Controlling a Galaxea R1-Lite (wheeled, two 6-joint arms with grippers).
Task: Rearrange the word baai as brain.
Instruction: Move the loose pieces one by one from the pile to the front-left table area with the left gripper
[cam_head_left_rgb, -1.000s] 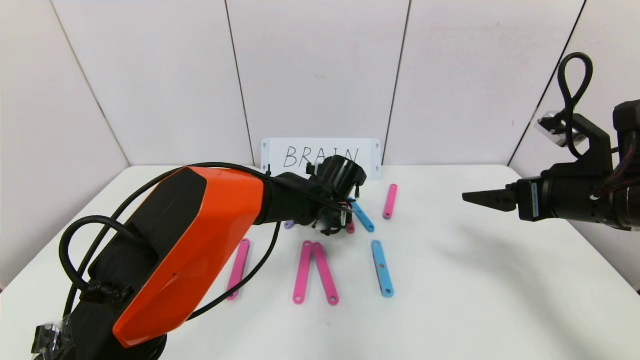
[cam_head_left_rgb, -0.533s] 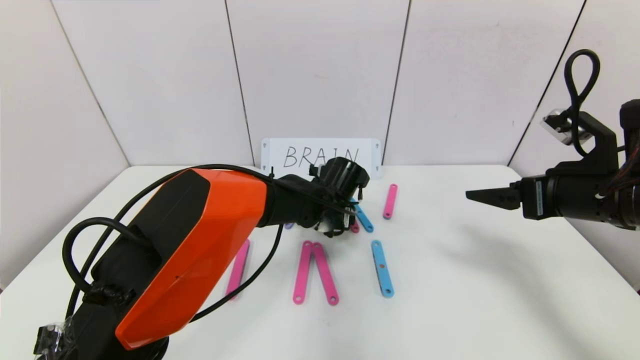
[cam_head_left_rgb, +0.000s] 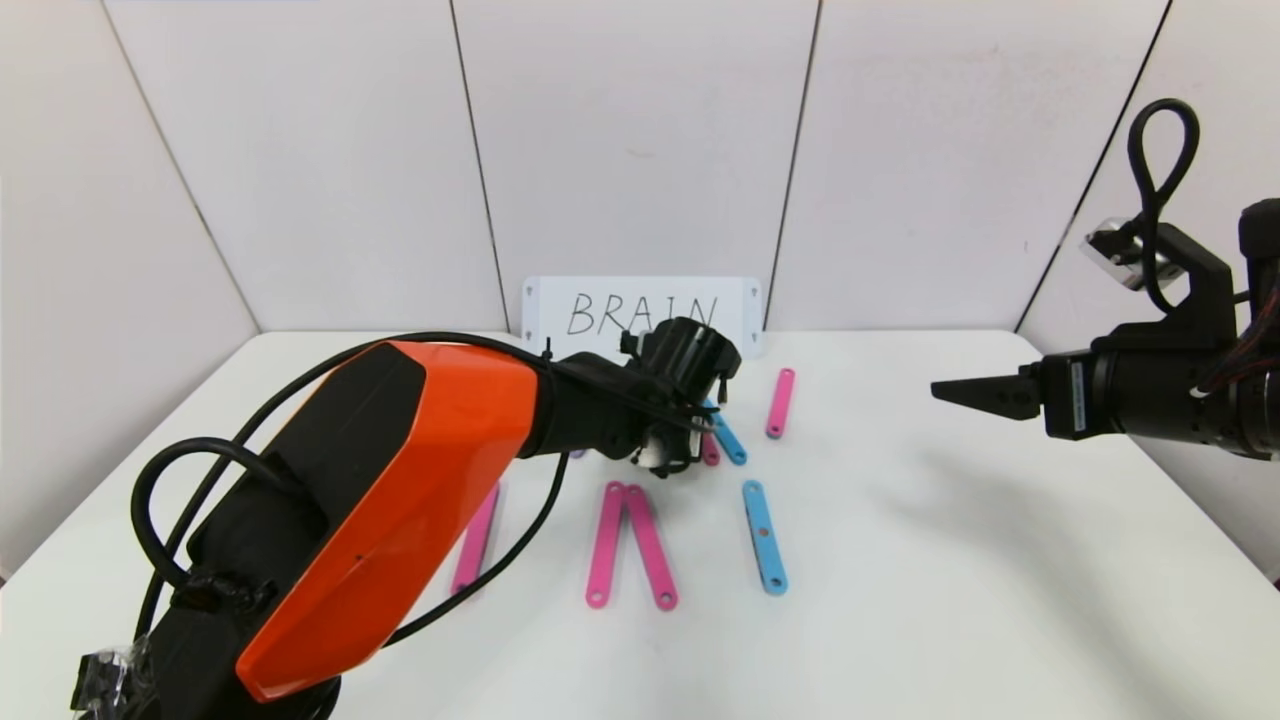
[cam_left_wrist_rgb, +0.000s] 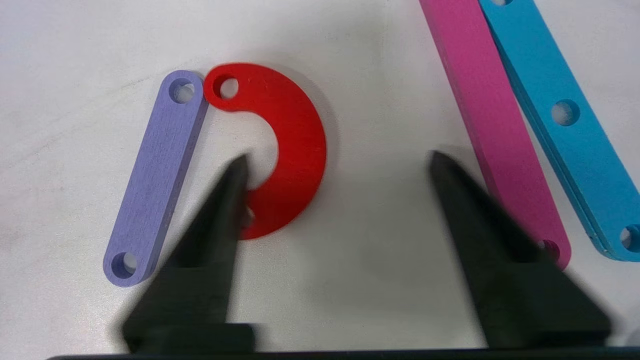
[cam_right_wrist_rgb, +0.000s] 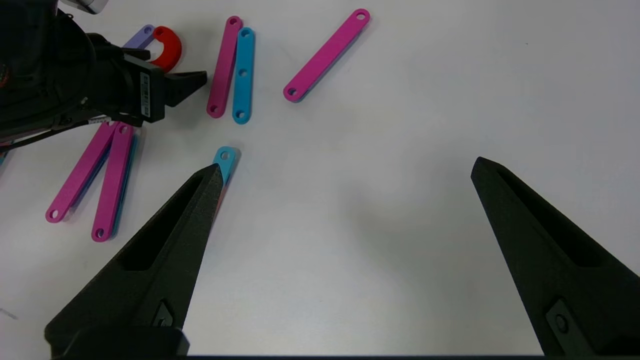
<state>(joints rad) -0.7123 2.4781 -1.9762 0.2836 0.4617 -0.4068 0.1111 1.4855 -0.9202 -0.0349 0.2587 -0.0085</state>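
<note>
Overhead, the left gripper (cam_head_left_rgb: 690, 440) hangs low over the middle letters, while the right gripper (cam_head_left_rgb: 960, 395) waits wide open, well apart. Up close, the left's parted jaws straddle the red arc (cam_left_wrist_rgb: 285, 150), which touches the purple bar (cam_left_wrist_rgb: 155, 175); they must close next, I judge.

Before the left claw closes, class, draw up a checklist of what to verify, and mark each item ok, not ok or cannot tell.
1. Left claw straddles the red arc: ok, one finger inside the curve, the other outside.
2. Purple bar outside the claw: ok, though its end touches the arc.
3. Pink bar clear of the outer finger: cannot tell, very close.
4. Right claw out of the way: ok, open, raised at the right.
5. BRAIN card readable: not ok, partly hidden.
</note>
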